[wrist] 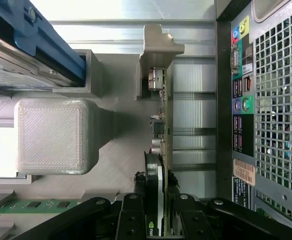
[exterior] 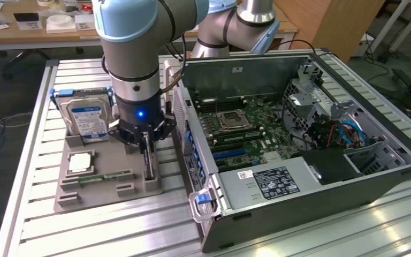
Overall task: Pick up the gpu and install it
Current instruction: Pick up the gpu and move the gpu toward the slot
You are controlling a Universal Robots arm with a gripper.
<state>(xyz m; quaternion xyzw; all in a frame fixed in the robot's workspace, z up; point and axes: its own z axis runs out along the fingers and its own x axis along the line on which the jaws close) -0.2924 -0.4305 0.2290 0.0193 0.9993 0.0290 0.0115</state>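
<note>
My arm (exterior: pixel 130 53) hangs straight down over the grey tray (exterior: pixel 113 195) on the worktop (exterior: pixel 84 235), wrist vertical. My fingers (wrist: pixel 133 220) are narrow, pinched onto the gpu (wrist: pixel 156 175) from both sides. The card stands on edge in its slot at the tray's side nearest the computer case (exterior: pixel 348 187). That case lies open just beside it, motherboard (exterior: pixel 248 126) facing up, its perforated back panel close along the card. On the tray's far side stands a hard drive (exterior: pixel 88 118) in a blue frame. Count: one gpu, one hard drive, one processor chip (exterior: pixel 81 161), one memory stick (exterior: pixel 105 176), one case.
</note>
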